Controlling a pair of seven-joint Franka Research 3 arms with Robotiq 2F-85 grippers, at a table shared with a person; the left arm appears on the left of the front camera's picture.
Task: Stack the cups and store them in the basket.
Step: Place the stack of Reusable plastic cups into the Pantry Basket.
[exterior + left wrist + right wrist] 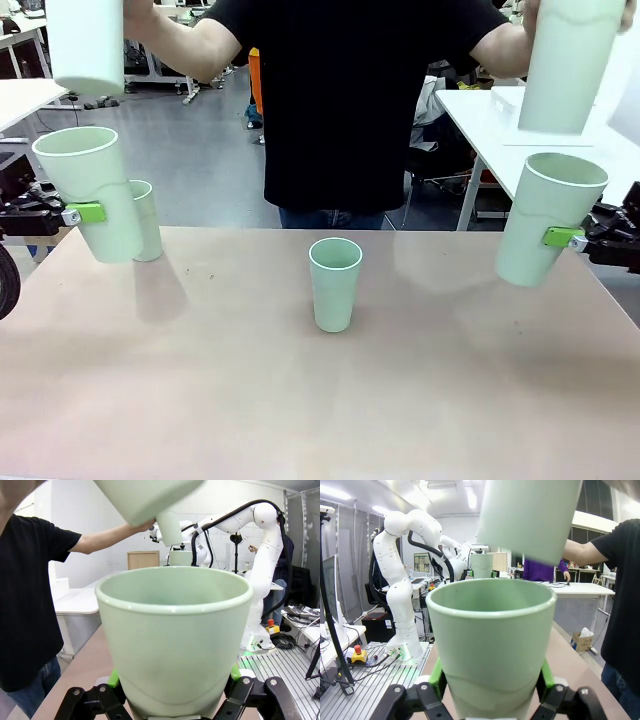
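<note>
My left gripper (98, 214) is shut on a pale green cup (88, 185), held upright above the table's left edge; in the left wrist view this cup (175, 630) sits between the green pads of the gripper (172, 692). My right gripper (552, 238) is shut on another cup (548, 215) at the right; the right wrist view shows that cup (490, 630) in the gripper (490, 692). The person holds one cup (85, 45) above my left cup and another (570, 60) above my right cup. A cup (334, 283) stands mid-table, and one (147, 220) stands behind my left cup. The basket is out of view.
The person in a black shirt (350, 100) stands at the far side of the pinkish table (300, 400), both arms raised outward. A white side table (480, 120) stands behind on the right.
</note>
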